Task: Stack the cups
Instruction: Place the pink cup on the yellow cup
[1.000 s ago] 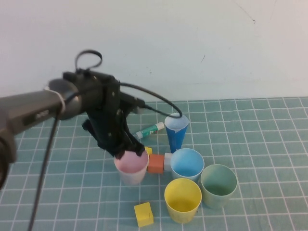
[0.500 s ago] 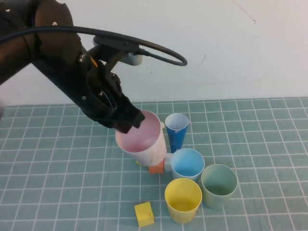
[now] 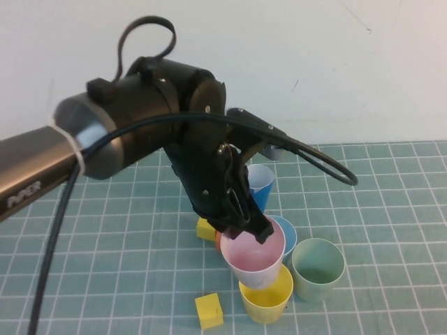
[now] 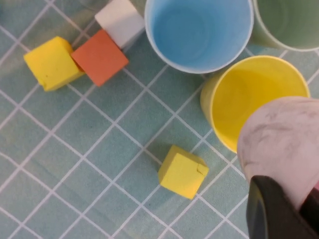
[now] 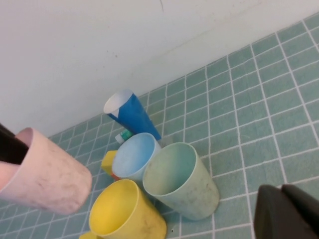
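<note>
My left gripper [image 3: 246, 227] is shut on the rim of a pink cup [image 3: 253, 259] and holds it upright just above a yellow cup [image 3: 271, 299]. In the left wrist view the pink cup [image 4: 281, 142] overlaps the yellow cup's [image 4: 249, 99] near edge, with my left gripper [image 4: 294, 201] clamped on it. A light blue cup [image 3: 286, 234], a green cup [image 3: 318, 269] and a tall dark blue cup [image 3: 261, 183] stand close by. My right gripper [image 5: 280, 189] is shut and empty, off to the right of the green cup [image 5: 182, 181], and is out of the high view.
A yellow cube [image 3: 208, 310] lies at the front left of the cups. Another yellow cube [image 4: 52, 63], an orange cube [image 4: 99, 57] and a white cube [image 4: 121, 21] lie left of the light blue cup [image 4: 199, 30]. The wall stands behind the mat.
My left gripper took the pink cup off the mat, lifted it, then carried it right and forward to hang over the yellow cup.
</note>
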{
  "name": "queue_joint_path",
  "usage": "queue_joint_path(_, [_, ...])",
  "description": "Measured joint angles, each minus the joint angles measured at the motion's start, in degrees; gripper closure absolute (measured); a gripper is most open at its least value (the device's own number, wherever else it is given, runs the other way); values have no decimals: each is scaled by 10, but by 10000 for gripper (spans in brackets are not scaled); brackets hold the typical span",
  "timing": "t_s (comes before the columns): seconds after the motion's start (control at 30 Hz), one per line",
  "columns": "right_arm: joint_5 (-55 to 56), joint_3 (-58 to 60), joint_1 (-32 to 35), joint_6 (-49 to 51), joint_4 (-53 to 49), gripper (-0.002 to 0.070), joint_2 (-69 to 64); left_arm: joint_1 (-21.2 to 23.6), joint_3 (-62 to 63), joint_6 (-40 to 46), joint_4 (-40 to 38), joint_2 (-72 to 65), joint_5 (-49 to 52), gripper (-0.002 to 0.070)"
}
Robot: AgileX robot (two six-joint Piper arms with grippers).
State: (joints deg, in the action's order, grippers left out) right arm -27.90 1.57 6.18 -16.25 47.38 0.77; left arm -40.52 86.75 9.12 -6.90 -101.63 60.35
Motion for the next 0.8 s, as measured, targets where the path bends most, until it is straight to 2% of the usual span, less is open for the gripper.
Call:
queue_joint_path(0.53, [-7,0,0,-45,26,679,0,0,0,-10,-4,-78,-38,655])
queue_joint_path(0.63, [-9,0,0,-55,30,679,0,0,0,-12,-14,-88,-39,569])
queue_joint_path(0.8, [-14,0,0,-86,51,679,0,0,0,-25,-21,-92,-53,372])
